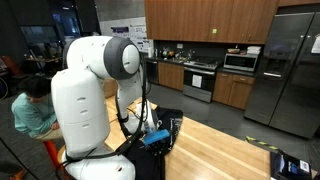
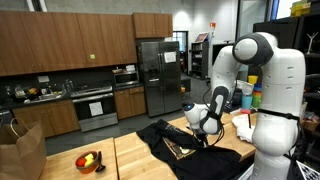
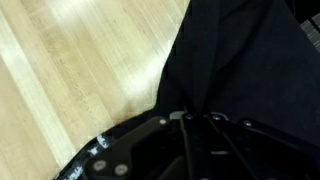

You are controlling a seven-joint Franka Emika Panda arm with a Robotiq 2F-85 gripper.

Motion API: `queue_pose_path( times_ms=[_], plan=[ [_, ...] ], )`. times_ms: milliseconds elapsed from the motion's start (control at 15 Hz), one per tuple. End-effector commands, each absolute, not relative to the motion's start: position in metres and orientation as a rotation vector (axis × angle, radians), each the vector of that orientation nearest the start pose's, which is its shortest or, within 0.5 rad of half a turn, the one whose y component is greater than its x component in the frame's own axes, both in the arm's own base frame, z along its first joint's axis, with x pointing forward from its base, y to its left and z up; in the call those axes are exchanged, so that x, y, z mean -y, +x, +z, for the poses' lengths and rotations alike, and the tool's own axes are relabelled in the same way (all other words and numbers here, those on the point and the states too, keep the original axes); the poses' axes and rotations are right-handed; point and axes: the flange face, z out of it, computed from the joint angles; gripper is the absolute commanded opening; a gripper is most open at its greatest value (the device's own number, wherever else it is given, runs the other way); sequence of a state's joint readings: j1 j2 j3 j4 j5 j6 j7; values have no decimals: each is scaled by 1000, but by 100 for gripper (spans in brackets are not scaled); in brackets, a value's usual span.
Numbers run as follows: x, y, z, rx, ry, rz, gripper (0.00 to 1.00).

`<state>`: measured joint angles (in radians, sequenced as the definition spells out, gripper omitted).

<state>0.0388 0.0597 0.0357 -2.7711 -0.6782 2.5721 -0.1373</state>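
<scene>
A black cloth [image 3: 240, 55] lies spread on the light wooden table [image 3: 70, 70]. It also shows in both exterior views, as the black cloth [image 2: 170, 138] and the black cloth [image 1: 172, 128]. In the wrist view my gripper [image 3: 192, 117] comes in from the bottom edge. Its jaws are drawn together at the cloth's edge, and the fabric puckers into folds that run to the fingertips. In an exterior view the gripper [image 2: 206, 134] is down at the cloth's back edge, about midway along it. Whatever is under the cloth is hidden.
A bowl of fruit [image 2: 90, 160] and a brown paper bag [image 2: 20, 150] sit at the table's far end. A person in a teal top [image 1: 30, 108] sits behind the arm. A blue-and-black item [image 1: 290, 165] lies near the table's corner. Kitchen cabinets and a fridge [image 2: 152, 75] stand beyond.
</scene>
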Motion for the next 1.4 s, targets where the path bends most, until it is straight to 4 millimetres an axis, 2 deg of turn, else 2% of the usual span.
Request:
queue_pose_path(
  times_ms=[0, 200, 733, 1067, 1333],
  plan=[
    [-62, 350, 203, 1450, -3081, 354, 2],
    [-85, 351, 224, 1492, -3061, 298, 2],
    [-135, 332, 274, 1584, -2997, 253, 2],
    [-151, 322, 295, 1583, -2983, 231, 2],
    [-160, 315, 300, 1585, -2966, 243, 2]
  ],
)
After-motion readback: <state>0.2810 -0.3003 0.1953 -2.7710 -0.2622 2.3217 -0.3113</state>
